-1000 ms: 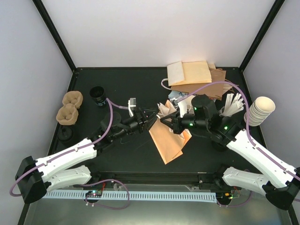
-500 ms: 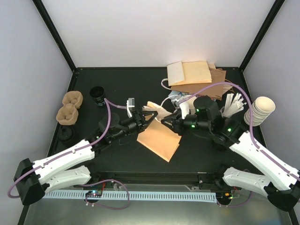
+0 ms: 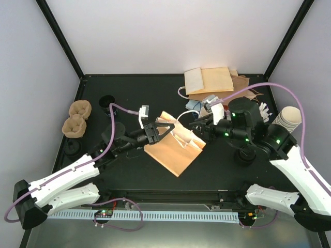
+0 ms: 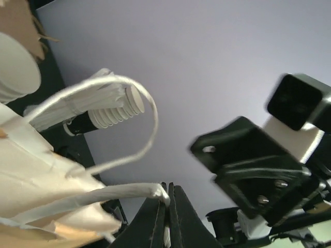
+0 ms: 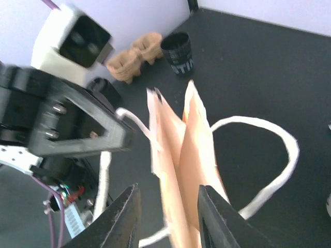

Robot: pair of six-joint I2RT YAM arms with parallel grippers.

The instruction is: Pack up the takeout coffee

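Inside the left claw (image 4: pixel 167 202), the bag handle's (image 4: pixel 118 192) end is hidden.

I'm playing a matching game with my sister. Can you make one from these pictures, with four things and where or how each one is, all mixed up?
Things:
1 paper bag
2 pulp cup trays
3 stack of cream cups
4 left gripper

Places or states:
A on the far left
B shut on the bag's white handle
C in the middle of the table
D on the far right

Pairs: 1-C, 2-A, 3-D, 4-B
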